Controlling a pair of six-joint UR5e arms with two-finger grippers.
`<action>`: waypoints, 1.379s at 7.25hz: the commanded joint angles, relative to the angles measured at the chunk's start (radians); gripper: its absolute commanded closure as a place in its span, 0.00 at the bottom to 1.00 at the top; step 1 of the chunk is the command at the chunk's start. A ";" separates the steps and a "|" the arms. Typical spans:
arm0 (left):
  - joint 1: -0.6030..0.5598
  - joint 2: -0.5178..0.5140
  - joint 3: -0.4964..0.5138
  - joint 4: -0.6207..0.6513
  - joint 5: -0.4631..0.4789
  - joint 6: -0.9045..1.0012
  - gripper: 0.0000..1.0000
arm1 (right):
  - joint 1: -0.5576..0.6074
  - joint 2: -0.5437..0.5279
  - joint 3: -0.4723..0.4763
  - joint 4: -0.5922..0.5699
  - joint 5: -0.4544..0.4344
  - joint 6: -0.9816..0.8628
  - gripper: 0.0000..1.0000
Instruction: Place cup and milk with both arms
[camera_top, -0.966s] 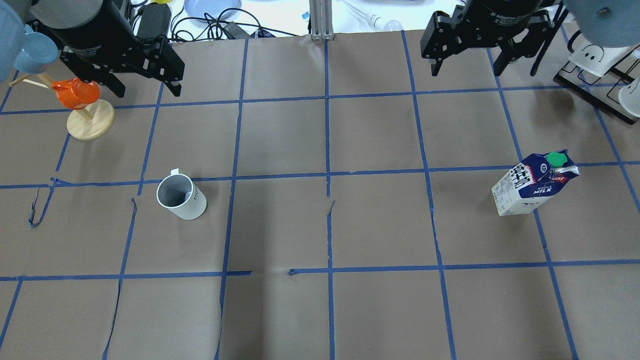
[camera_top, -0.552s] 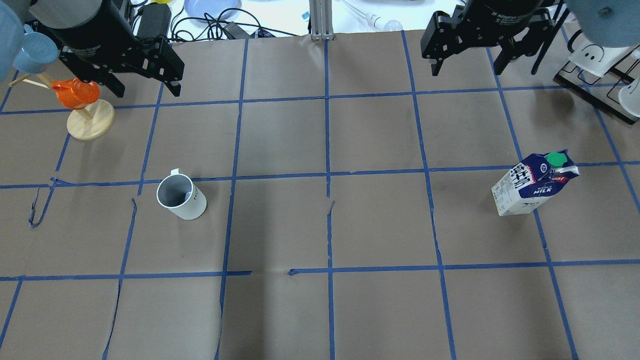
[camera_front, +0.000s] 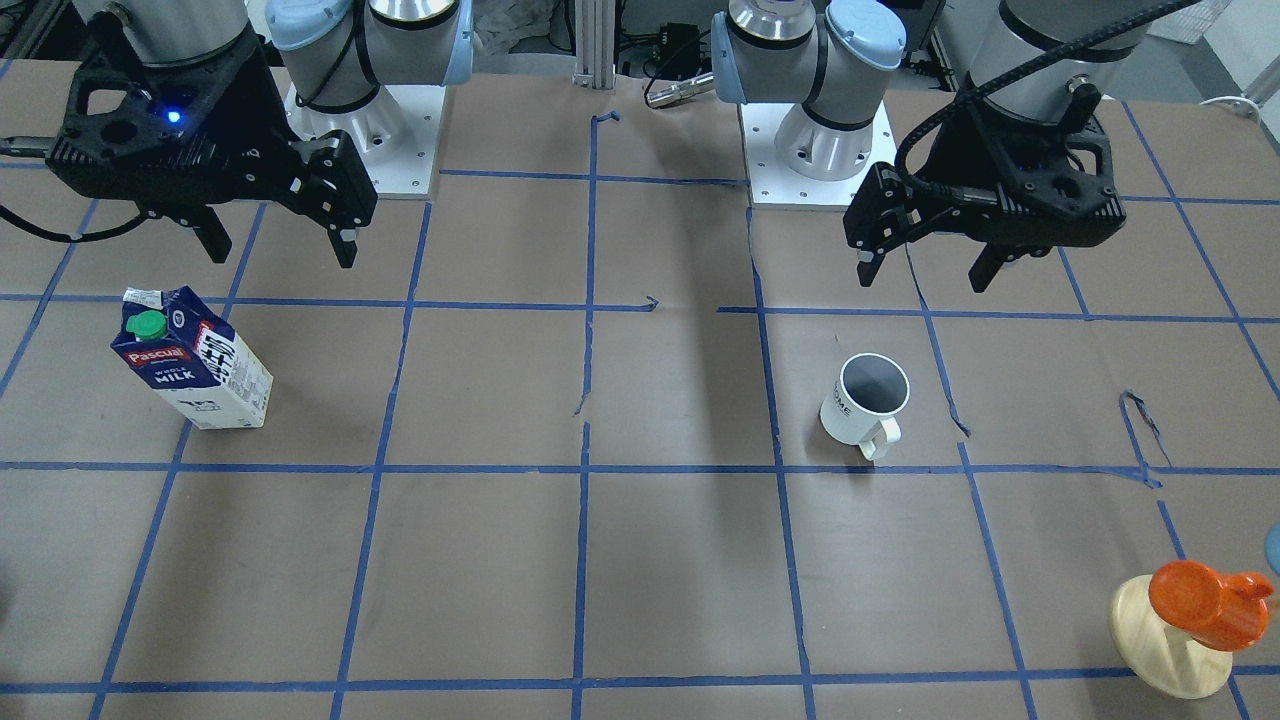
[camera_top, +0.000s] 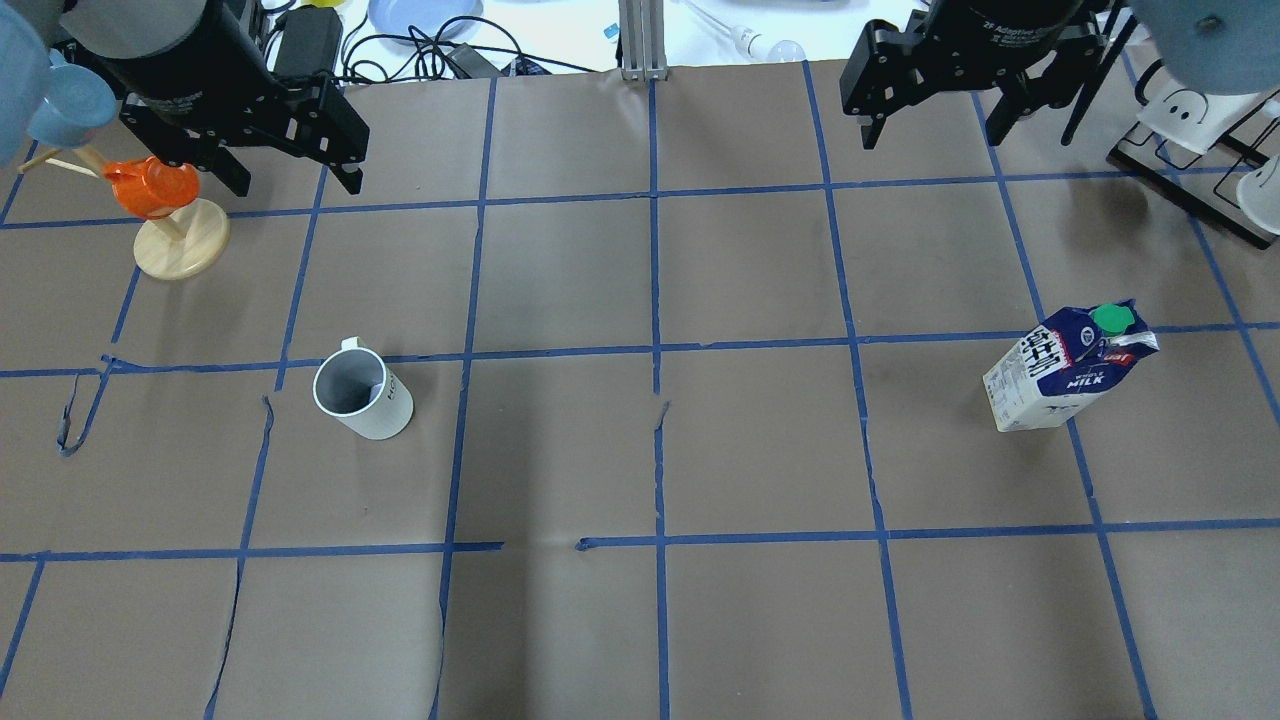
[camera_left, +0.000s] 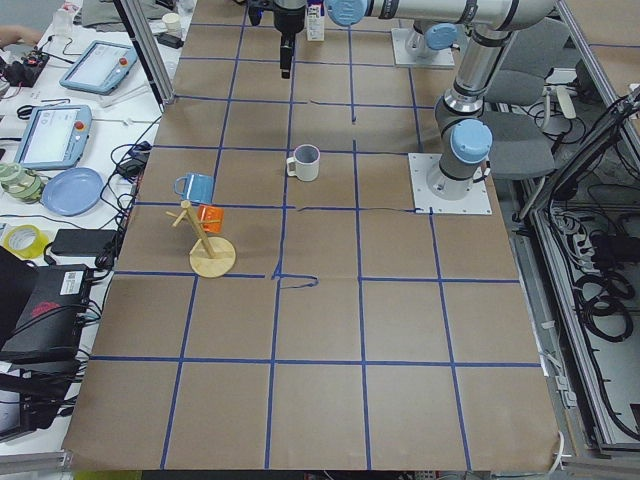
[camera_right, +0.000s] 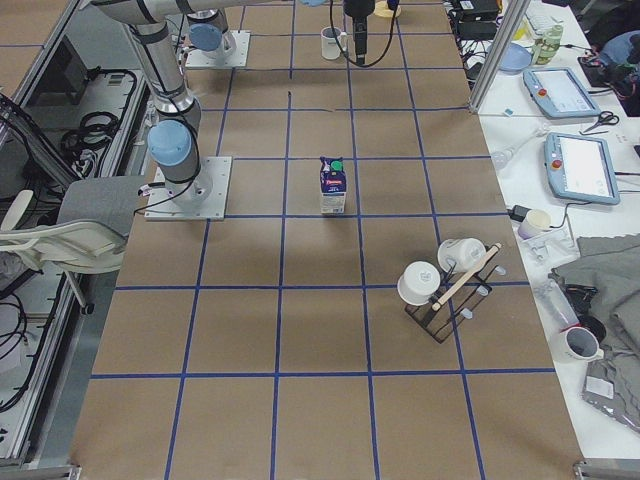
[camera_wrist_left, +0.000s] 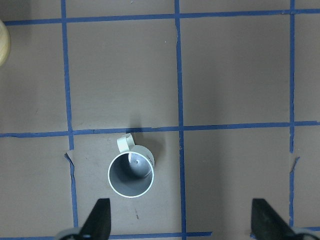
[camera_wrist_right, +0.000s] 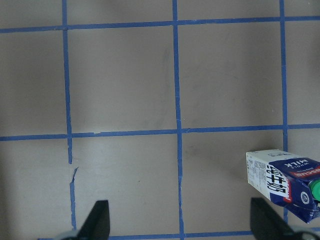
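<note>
While left wrist shows cup (camera_wrist_left: 131, 174), right, milk (camera_wrist_right: 282, 181)

Table: brown paper cover (camera_top: 760, 270) under a blue tape grid (camera_top: 656, 348), torn in places.
Far edge: aluminium post (camera_top: 640, 40), top centre of the overhead view.
Side bench: white worktop (camera_left: 108, 130), left side view's left, holding tablets (camera_left: 45, 135).
Chair: grey office chair (camera_left: 530, 150), same view's right.
Light: even, soft shadows.

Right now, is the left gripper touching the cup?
Apart. The front-facing view shows the left gripper open, with bare table between its fingertips and the cup; the overhead view shows the same gap.
</note>
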 joint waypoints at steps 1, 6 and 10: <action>0.000 0.005 -0.001 0.000 0.005 0.000 0.00 | 0.000 0.005 0.001 0.000 -0.001 0.000 0.00; 0.000 -0.001 -0.002 0.000 0.000 0.000 0.00 | -0.001 0.005 0.003 0.000 0.002 0.003 0.00; 0.032 0.022 -0.037 -0.074 0.022 0.027 0.00 | -0.001 0.005 0.004 0.000 0.000 0.002 0.00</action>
